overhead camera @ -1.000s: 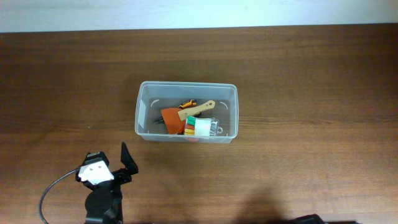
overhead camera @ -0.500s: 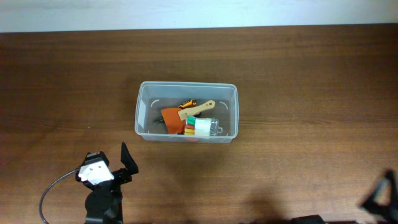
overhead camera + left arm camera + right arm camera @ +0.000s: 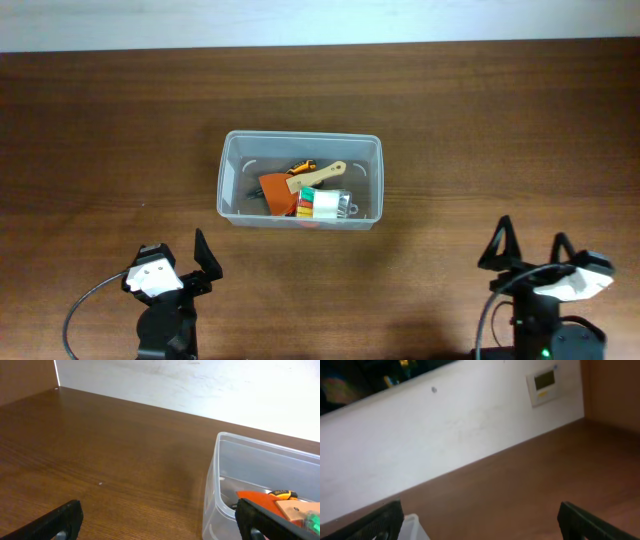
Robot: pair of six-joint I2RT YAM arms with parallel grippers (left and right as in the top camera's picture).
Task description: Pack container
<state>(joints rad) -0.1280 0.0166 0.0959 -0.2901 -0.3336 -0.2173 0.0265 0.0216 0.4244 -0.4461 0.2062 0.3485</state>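
The clear plastic container stands mid-table. Inside lie an orange scraper with a wooden handle, a small clear case of coloured bits and an orange-and-black tool. My left gripper is open and empty at the front left, apart from the tub. My right gripper is open and empty at the front right. The left wrist view shows the open gripper, the container at right and the scraper. The right wrist view shows the open gripper and a container corner.
The brown wooden table meets a white wall at the back. A small wall panel shows in the right wrist view. A grey cable loops beside the left arm.
My right arm has come into view at the front right and now stands with its fingers open. The left arm and the container have not moved.
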